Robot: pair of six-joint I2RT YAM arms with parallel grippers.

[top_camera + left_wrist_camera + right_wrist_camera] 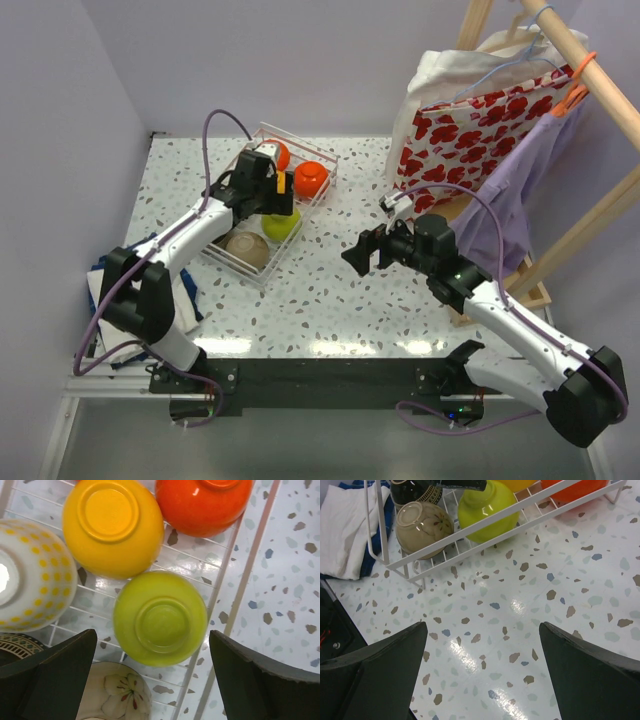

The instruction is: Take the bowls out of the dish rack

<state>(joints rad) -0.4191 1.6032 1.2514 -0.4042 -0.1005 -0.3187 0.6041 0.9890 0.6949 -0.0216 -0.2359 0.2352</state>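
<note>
Evidently nothing's unloaded yet: your bowls sit in the rack, none on the worktop. Your left gripper hangs spread above the lime bowl; right gripper gapes over worktop.

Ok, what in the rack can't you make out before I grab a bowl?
- Top view: left arm covers the dish rack's middle; bowls beneath hidden.
- Left wrist: cream bowl cut by left edge; tan bowl by bottom edge; dark bowl behind a pincer finger.
- Right wrist: orange-red bowl cut by top edge.
</note>
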